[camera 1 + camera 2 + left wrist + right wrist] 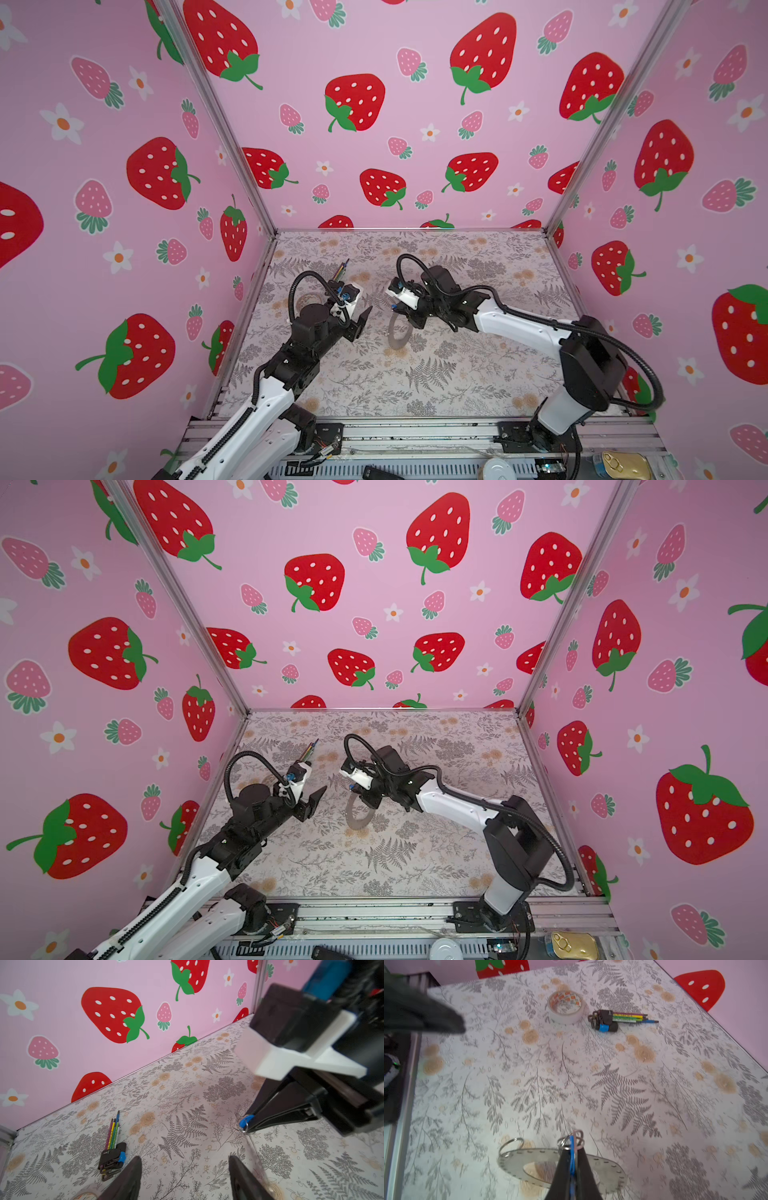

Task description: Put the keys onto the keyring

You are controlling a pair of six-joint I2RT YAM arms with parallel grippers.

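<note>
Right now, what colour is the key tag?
The key tag is bright blue, clearest in the left wrist view.

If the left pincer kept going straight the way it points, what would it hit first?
Most likely the shut right pincer pinching the small blue plastic key tag, close ahead; depth is unclear, so it might slip past.

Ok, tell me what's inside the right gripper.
A blue key tag, pinched in the right gripper, with split rings past the tips. The fingers hide the rest and part of the grey keyring behind.
</note>
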